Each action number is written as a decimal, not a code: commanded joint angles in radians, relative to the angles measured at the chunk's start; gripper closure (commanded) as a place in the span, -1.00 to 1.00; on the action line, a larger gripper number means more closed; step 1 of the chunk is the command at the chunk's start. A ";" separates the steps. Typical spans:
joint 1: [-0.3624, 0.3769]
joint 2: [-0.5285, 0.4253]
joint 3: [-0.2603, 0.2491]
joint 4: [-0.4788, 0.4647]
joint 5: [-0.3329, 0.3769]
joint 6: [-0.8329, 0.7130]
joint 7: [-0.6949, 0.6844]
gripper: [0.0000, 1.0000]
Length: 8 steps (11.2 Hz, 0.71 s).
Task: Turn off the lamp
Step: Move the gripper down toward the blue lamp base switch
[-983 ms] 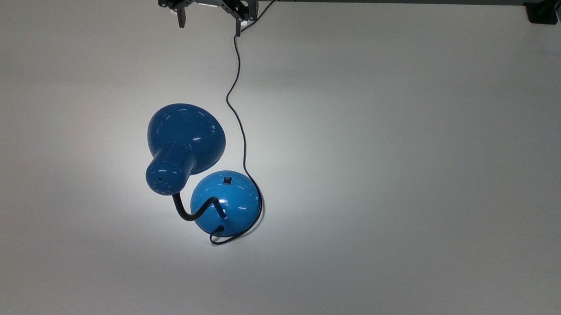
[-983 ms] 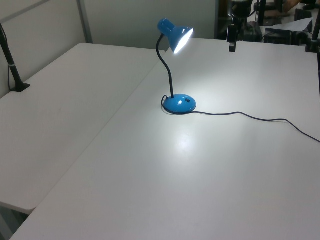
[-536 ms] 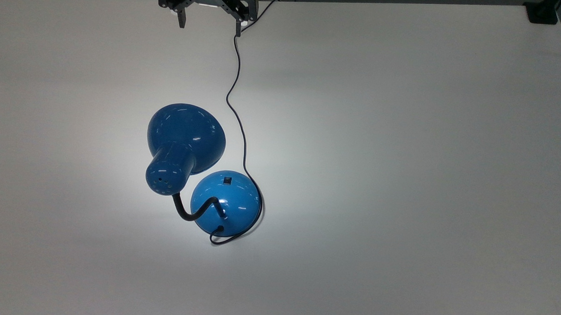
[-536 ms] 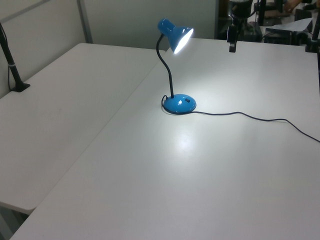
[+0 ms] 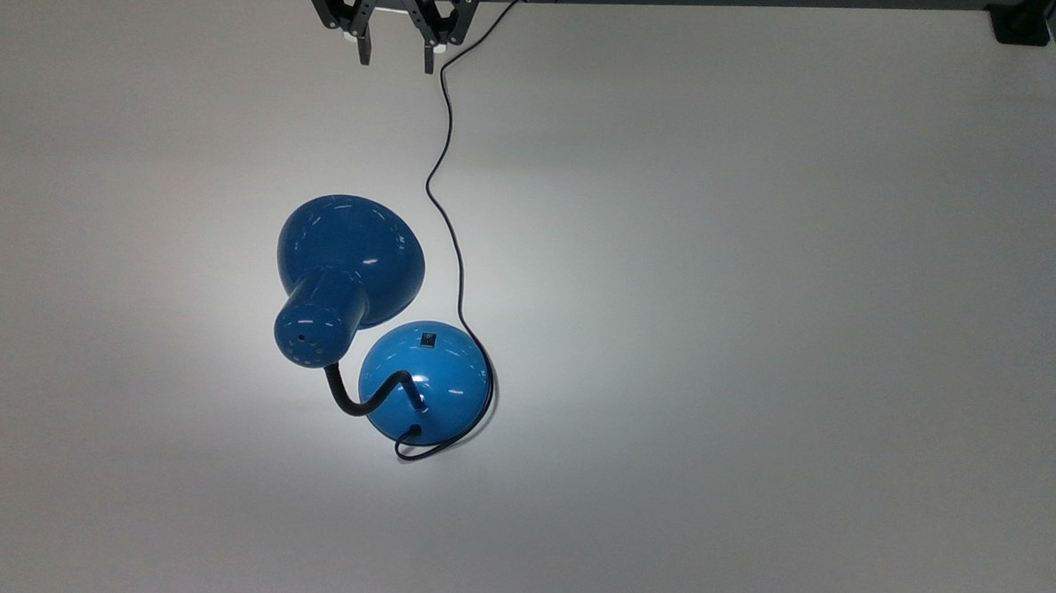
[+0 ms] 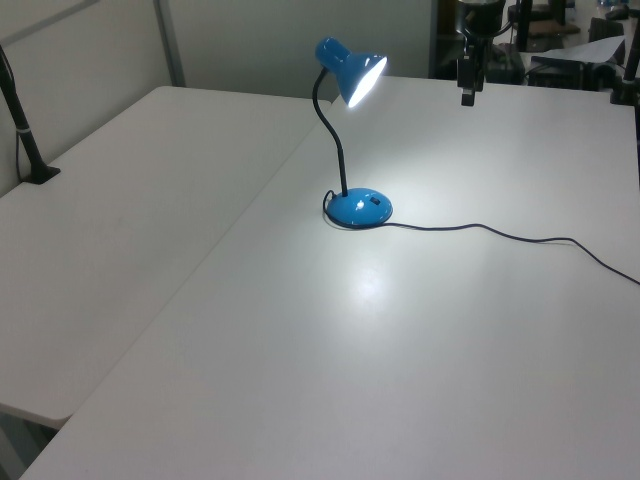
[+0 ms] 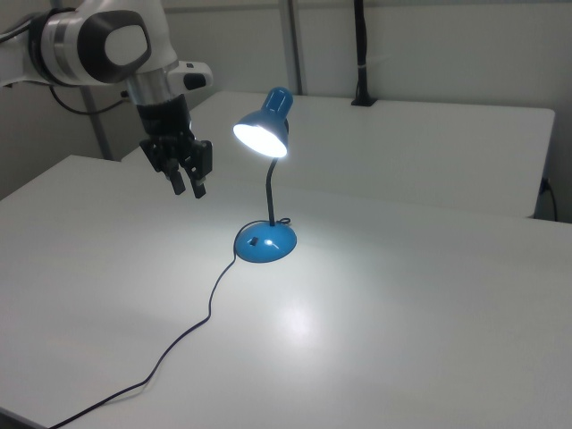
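The white table was the widest thing around me, and a second white table butted against it on the left view's left. My arm reached in from the right view's upper left, white with a grey joint, well above the tabletop.

The blue desk lamp stood near the middle of the table, upright on its domed base. In the top view the base sat a little left of centre, with the bell-shaped shade hanging over the table to the upper left of it. The bulb was lit: the mouth of the shade glowed white, and a bright pool lay on the table in front of the base in the left view.

The black gooseneck rose from the base and curved over to the shade. The thin black cord looped round the base and ran toward the top view's top edge, passing just beside my gripper there.

My gripper hung in the air well apart from the lamp, its 2 fingers pointing down, narrowly parted and holding nothing. The small black switch sat on the base, untouched.
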 commanded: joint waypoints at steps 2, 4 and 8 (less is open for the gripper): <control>0.006 -0.004 -0.003 -0.001 0.019 -0.023 -0.028 1.00; 0.006 -0.003 -0.002 -0.003 0.019 -0.015 -0.050 1.00; 0.007 0.020 -0.002 -0.033 0.020 0.089 -0.064 1.00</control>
